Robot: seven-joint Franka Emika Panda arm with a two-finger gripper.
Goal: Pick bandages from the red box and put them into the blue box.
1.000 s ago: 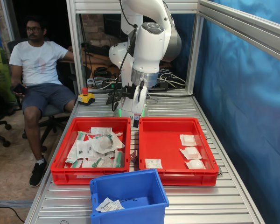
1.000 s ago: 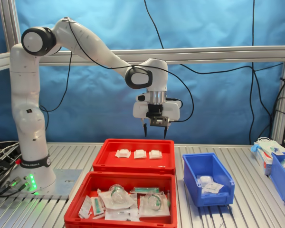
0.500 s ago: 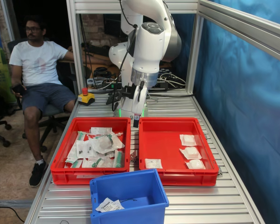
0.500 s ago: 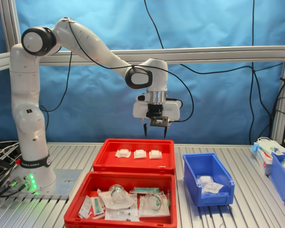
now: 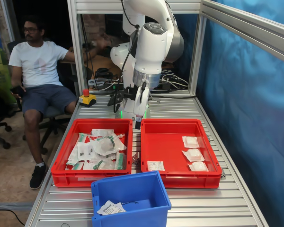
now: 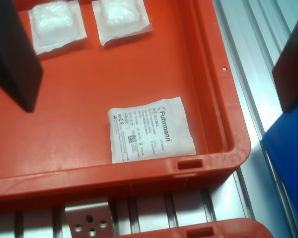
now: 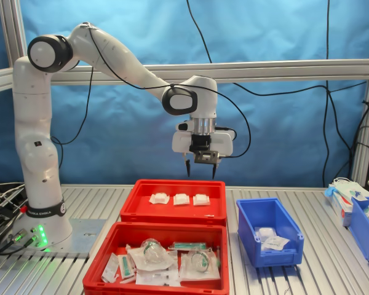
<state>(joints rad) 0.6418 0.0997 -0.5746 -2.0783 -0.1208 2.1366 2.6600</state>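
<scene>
The red box (image 5: pixel 166 139) holds three white bandages (image 5: pixel 193 154) in a row along its side nearest the first exterior view's right, plus a flat printed packet (image 5: pixel 155 165). In the second exterior view the bandages (image 7: pixel 181 198) lie in the far red box (image 7: pixel 172 212). My gripper (image 7: pixel 200 172) hangs open and empty well above that box. In the wrist view its dark fingers (image 6: pixel 12 54) frame the printed packet (image 6: pixel 150 129) and two bandages (image 6: pixel 120 17). The blue box (image 5: pixel 130 198) stands in front, and in the second exterior view the blue box (image 7: pixel 269 236) holds a white pouch and a paper packet.
A second red crate (image 5: pixel 97 150) crowded with green-and-white packets sits beside the red box. A yellow emergency stop (image 5: pixel 86 98) stands behind it. A seated man (image 5: pixel 38 71) is beyond the frame post. Another blue bin (image 7: pixel 366 224) stands at the second exterior view's right.
The arm, gripper and boxes have not visibly moved. Only the seated man in the background has shifted his arm.
</scene>
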